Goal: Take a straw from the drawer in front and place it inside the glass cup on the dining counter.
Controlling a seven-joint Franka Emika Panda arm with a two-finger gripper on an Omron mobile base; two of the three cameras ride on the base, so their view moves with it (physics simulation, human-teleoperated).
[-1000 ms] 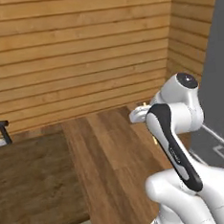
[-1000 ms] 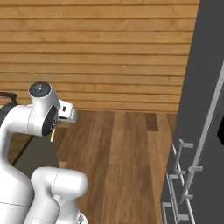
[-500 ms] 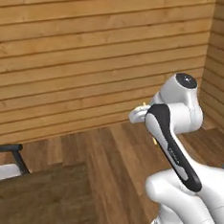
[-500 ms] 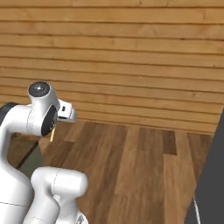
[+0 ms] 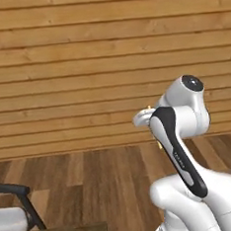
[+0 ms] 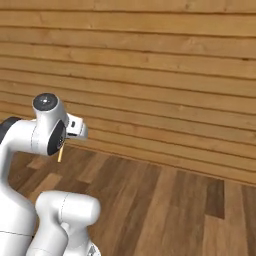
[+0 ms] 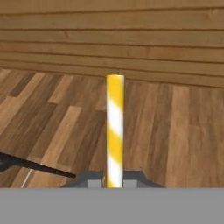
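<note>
Straw [image 5: 159, 144] pokes out pale yellow beside the white arm in the left base view, above the wood floor [image 5: 108, 182] and before a plank wall [image 5: 83, 66]. From the right base camera, its tip [image 6: 60, 154] hangs below the wrist. Hand view: yellow-and-white striped straw [image 7: 115, 131] stands upright, clamped in the gripper [image 7: 114, 183], jaws pinching its lower end.

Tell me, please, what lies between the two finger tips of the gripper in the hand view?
The straw, striped yellow and white, stands between the fingertips of the shut gripper in the hand view.
</note>
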